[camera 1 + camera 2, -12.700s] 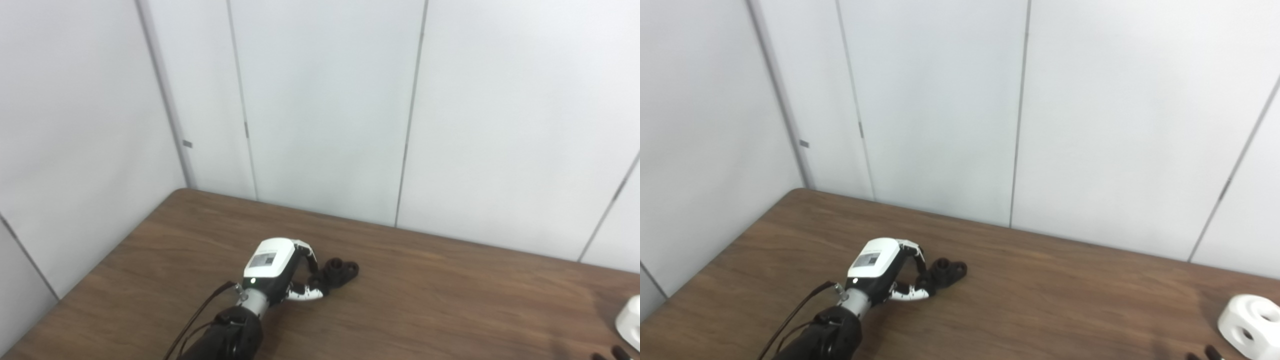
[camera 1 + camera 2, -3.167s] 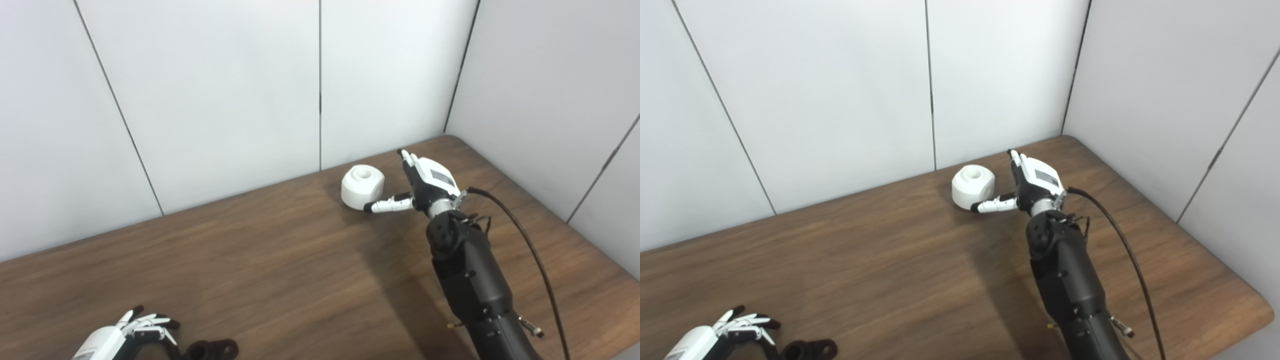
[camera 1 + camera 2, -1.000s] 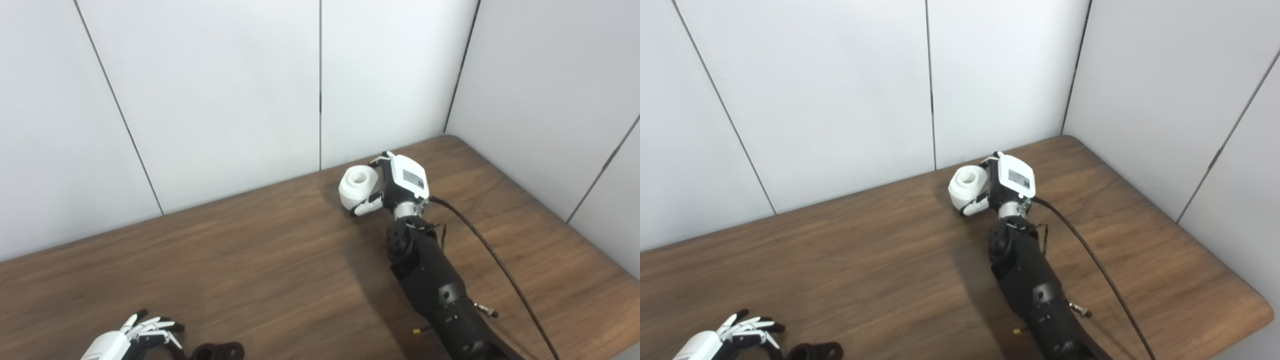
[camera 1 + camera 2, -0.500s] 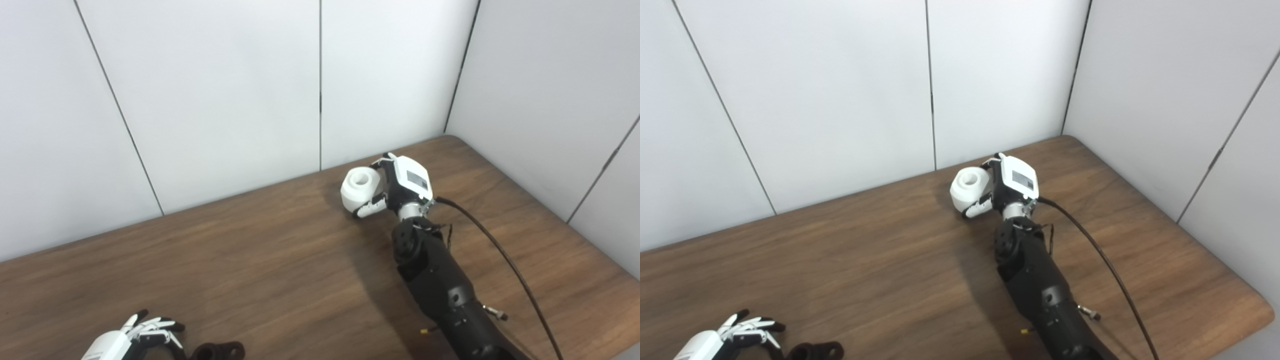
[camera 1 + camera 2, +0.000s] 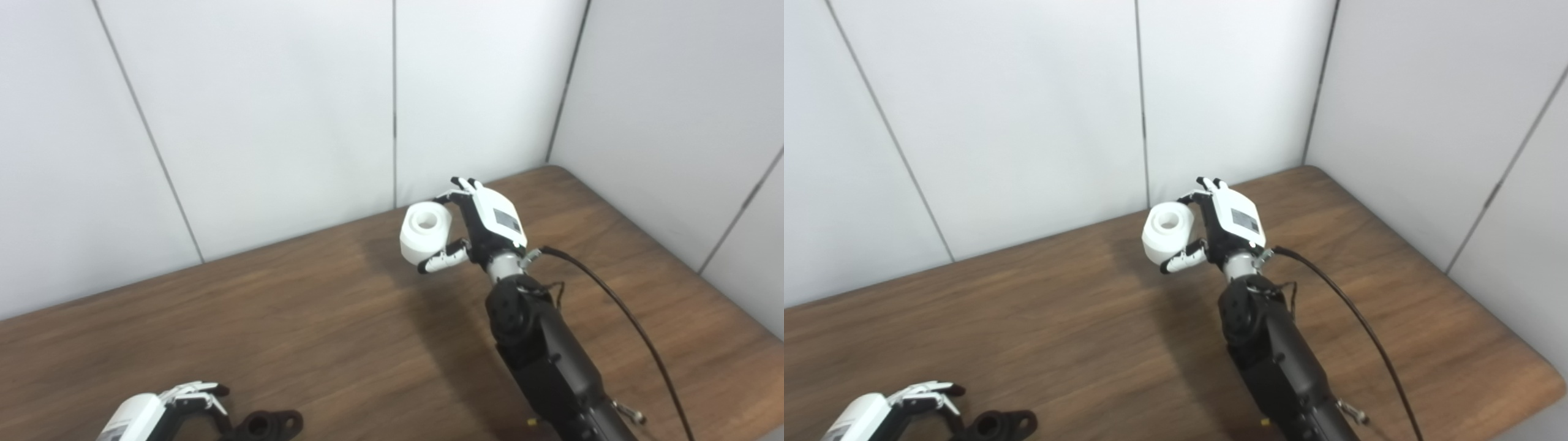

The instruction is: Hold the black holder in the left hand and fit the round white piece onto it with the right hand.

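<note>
The round white piece (image 5: 424,231), a short cylinder with a hole in its top, is held just above the table in my right hand (image 5: 484,222). That hand is shut on it, fingers behind and thumb under its front. The black holder (image 5: 267,424) is held in my left hand at the bottom left, a ring with a lug on each side. My left hand (image 5: 882,411) is at the picture's bottom edge. Its fingers (image 5: 196,393) curl down at the holder's left end. The thumb and the contact are cut off by the edge.
The brown wooden table (image 5: 318,331) ends in a rounded corner at the far right (image 5: 1540,373). White wall panels (image 5: 275,110) close off its back and right sides. A black cable (image 5: 637,331) trails from my right wrist across the table.
My right hand has raised the white piece off the table and carried it a little to the left. The left hand's fingers, splayed before, now curl down at the holder's end.
</note>
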### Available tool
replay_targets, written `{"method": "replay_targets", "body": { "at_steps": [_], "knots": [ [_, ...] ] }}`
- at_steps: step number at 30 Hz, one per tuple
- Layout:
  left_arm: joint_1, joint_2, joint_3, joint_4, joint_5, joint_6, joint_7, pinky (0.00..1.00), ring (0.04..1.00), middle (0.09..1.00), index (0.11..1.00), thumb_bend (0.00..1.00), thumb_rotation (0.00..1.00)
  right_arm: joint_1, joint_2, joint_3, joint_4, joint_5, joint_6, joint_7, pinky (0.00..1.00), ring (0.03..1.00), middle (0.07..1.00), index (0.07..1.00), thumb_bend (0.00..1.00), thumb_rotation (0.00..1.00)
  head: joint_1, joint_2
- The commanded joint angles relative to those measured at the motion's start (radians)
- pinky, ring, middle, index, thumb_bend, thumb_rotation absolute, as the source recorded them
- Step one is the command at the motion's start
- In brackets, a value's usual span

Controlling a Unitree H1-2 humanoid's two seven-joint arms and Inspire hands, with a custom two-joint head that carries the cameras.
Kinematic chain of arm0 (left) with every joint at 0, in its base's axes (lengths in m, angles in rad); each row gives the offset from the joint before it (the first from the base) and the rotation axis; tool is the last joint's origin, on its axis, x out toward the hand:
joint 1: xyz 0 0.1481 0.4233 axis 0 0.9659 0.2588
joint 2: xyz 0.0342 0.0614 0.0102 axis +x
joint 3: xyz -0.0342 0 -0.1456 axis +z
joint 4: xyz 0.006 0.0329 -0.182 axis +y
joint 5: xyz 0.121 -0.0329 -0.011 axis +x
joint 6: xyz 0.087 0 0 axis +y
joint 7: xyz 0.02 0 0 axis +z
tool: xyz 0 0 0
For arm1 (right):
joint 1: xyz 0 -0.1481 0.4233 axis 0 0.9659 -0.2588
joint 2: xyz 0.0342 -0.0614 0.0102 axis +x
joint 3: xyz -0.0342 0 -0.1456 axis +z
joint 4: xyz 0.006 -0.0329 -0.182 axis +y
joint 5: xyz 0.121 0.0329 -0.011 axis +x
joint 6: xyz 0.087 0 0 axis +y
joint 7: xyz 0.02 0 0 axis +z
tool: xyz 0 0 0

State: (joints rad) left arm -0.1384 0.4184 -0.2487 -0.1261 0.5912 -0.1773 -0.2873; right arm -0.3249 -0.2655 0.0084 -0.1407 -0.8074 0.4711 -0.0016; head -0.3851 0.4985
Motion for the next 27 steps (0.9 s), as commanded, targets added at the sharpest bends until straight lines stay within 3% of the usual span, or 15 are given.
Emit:
{"method": "replay_targets", "body": {
  "at_steps": [1,9,14,23,27],
  "knots": [
    [-0.013,-0.002,-0.011,-0.030,0.006,0.011,-0.014,0.80,0.832,0.785,0.482,0.51,0.04,-0.010,-0.004,0.014,-0.085,-0.009,-0.005,0.014,0.79,0.965,0.921,0.479,0.51,0.14,0.011,0.007],
    [-0.019,-0.019,-0.032,-0.025,0.031,0.034,-0.009,0.78,0.842,0.799,0.482,0.52,0.04,0.052,0.021,0.075,-0.287,0.018,-0.015,0.129,0.85,0.976,0.930,0.479,0.51,0.14,0.109,0.052],
    [-0.022,-0.024,-0.041,-0.013,0.054,0.033,0.004,0.81,0.864,0.813,0.483,0.52,0.04,0.077,0.066,0.118,-0.385,-0.006,-0.004,0.215,0.78,0.964,0.922,0.479,0.51,0.15,0.127,0.092],
    [-0.027,-0.045,-0.040,0.006,0.056,0.045,0.019,0.91,0.885,0.826,0.482,0.52,0.04,0.119,0.173,0.179,-0.463,-0.077,-0.004,0.342,0.78,0.968,0.924,0.478,0.51,0.14,0.194,0.133],
    [-0.029,-0.059,-0.043,0.006,0.059,0.058,0.016,0.93,0.892,0.832,0.482,0.52,0.04,0.140,0.207,0.201,-0.485,-0.067,-0.007,0.379,0.84,0.979,0.935,0.478,0.51,0.14,0.224,0.144]
  ]
}}
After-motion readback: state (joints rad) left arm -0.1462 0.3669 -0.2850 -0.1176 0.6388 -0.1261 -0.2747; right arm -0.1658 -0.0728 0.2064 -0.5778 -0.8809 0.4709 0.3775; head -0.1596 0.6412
